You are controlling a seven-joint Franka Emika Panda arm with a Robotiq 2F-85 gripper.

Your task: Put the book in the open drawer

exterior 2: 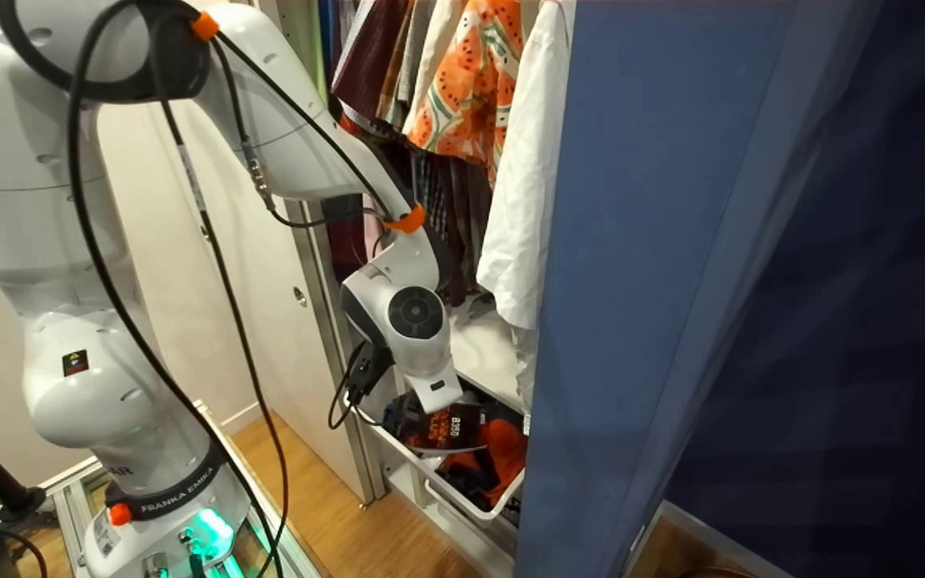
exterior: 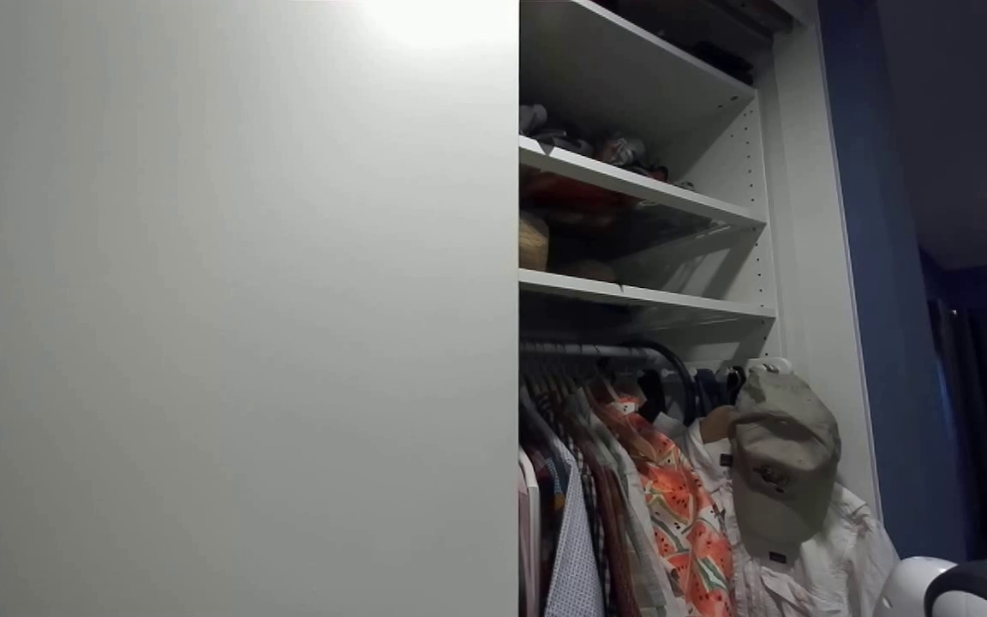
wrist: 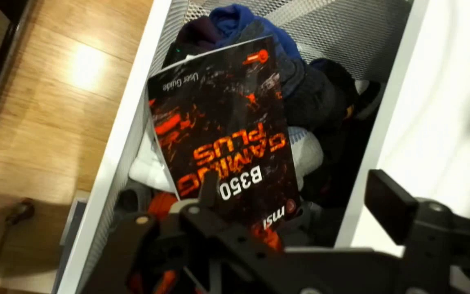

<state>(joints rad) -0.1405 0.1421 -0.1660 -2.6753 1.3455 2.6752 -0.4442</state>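
The light wooden floor (exterior 2: 350,526), glossy in patches, carries the white wardrobe (exterior 2: 482,343) directly.

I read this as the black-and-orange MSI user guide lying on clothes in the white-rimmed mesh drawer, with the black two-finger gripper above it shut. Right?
Not quite: the black two-finger gripper is open, not shut; the wrist view shows its fingers wide apart. The rest holds: the user guide lies on clothes in the mesh drawer.
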